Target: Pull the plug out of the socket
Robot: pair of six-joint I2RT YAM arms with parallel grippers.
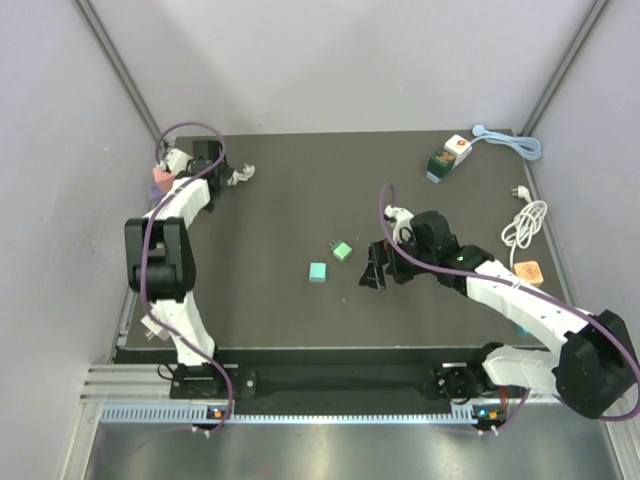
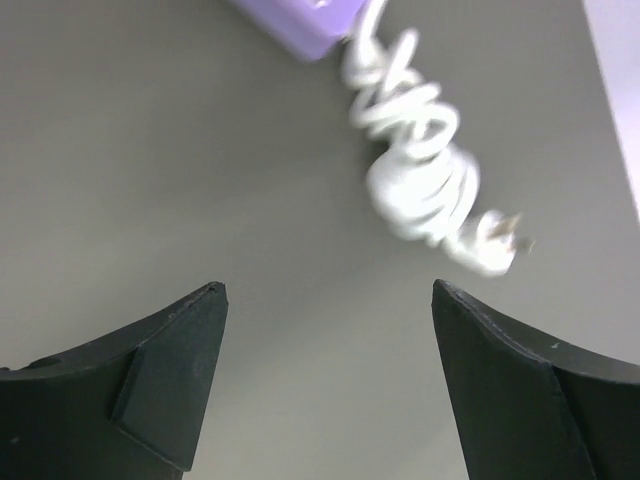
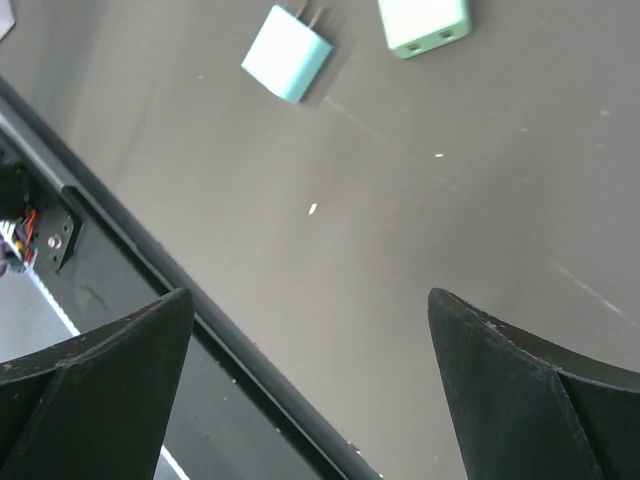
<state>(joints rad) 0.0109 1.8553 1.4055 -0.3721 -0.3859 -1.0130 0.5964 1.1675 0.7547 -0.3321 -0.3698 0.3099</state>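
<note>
A light-blue plug (image 3: 288, 52) with two metal prongs lies on the dark mat next to a green socket block (image 3: 423, 22), the two a little apart. In the top view they are the teal block (image 1: 318, 271) and the green block (image 1: 342, 250) at mid-table. My right gripper (image 1: 385, 274) hovers just right of them, open and empty, and it also shows in the right wrist view (image 3: 310, 300). My left gripper (image 1: 218, 170) is at the far left back, open and empty (image 2: 325, 295), near a purple block (image 2: 300, 25) with a coiled white cable (image 2: 420, 180).
A white, green and orange adapter (image 1: 447, 158) with a blue cable (image 1: 510, 142) lies at the back right. A white cable with a plug (image 1: 525, 222) and an orange piece (image 1: 528, 272) lie at the right edge. A pink block (image 1: 160, 178) sits by the left arm. The mat's front edge (image 3: 200, 300) is close under the right gripper.
</note>
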